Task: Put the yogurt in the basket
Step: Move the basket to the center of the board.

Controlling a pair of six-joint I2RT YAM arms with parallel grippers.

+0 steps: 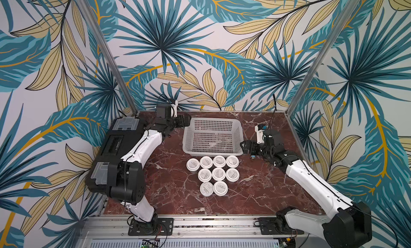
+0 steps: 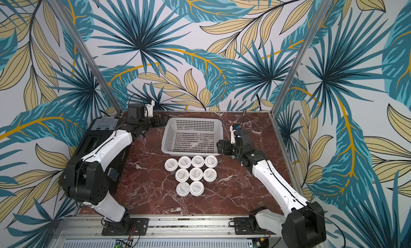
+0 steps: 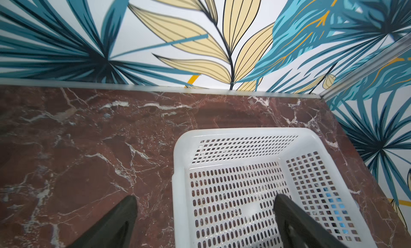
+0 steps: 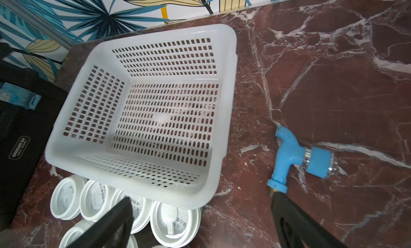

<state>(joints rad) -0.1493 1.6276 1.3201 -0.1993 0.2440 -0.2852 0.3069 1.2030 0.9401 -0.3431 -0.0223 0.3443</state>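
**Fig.: Both arms at the basket [image 1: 213, 153]; nine yogurt jars [image 1: 218, 174] stand on the table [image 1: 173, 191].**
Top views: jars clustered in 4-3-2 rows just in front of basket. L wrist view: left gripper [image 3: 205, 198] jaws spread wide, nothing btwn, at basket's corner. R wrist view shows the blue nozzle [image 4: 287, 153] lying beside basket. Right gripper [image 4: 201, 198] jaws likewise spread, empty, at the basket's right rim.

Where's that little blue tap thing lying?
Right wrist view: the blue tap fitting lies on the marble table, just right of the basket, near the right gripper.
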